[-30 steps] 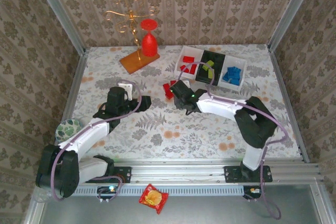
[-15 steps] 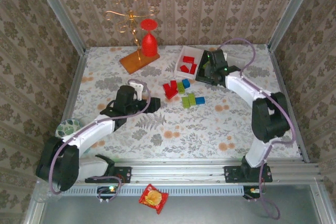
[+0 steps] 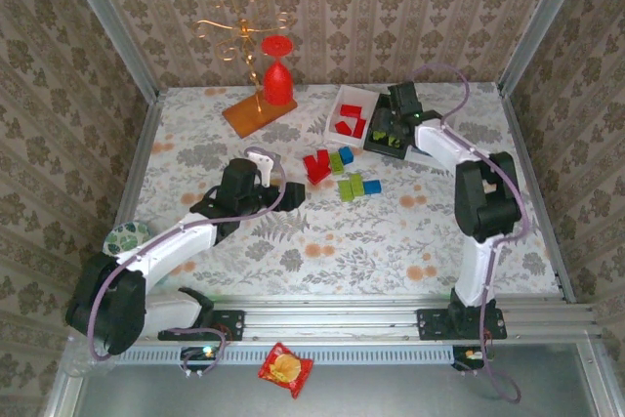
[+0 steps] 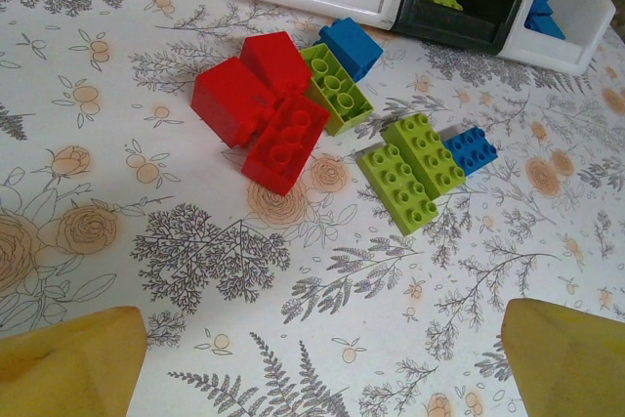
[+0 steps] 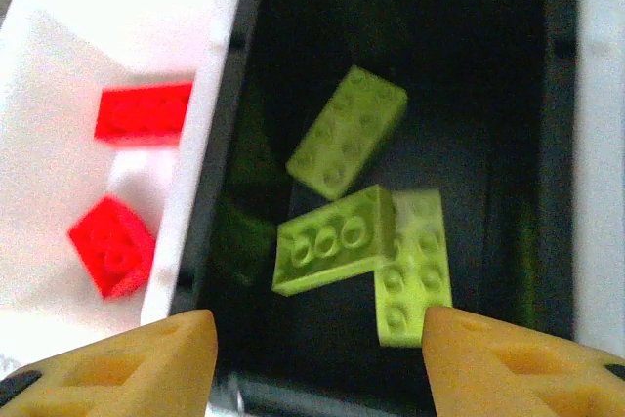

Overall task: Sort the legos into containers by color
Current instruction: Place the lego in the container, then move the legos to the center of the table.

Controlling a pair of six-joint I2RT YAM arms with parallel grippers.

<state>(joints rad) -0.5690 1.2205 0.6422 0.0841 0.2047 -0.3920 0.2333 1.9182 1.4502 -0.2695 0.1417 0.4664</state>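
A second ago the right gripper [image 3: 395,116] sat low over the loose pile at table centre with its fingers together. It now hangs over the black shallow plastic tray [image 5: 488,75] toward 1 o'clock on the table, fingers apart with nothing between them. The left gripper [image 3: 260,163] has edged toward the pile, its yellow fingers [image 4: 68,363] spread wide and empty.

Three lime green plastic bricks [image 5: 332,241] lie in the black tray. In the right wrist view the far one runs 7 to 1 o'clock. The middle one runs 8 to 2 and overlaps the third, which lies 12 to 6. A white plastic tray [image 5: 59,56] touches the black tray's 9 o'clock wall and holds red plastic bricks [image 5: 142,109].

In the left wrist view, three loose red bricks [image 4: 259,109] bunch together, with a loose green brick [image 4: 337,90] against their 3 o'clock side. Two paired green bricks [image 4: 410,168] lie side by side, both running 11 to 5, and a small blue brick [image 4: 472,148] touches them.

Bare flowered tabletop [image 4: 293,319] separates the left fingers from the pile. The black tray's floor is open along its 12 and 3 o'clock walls.
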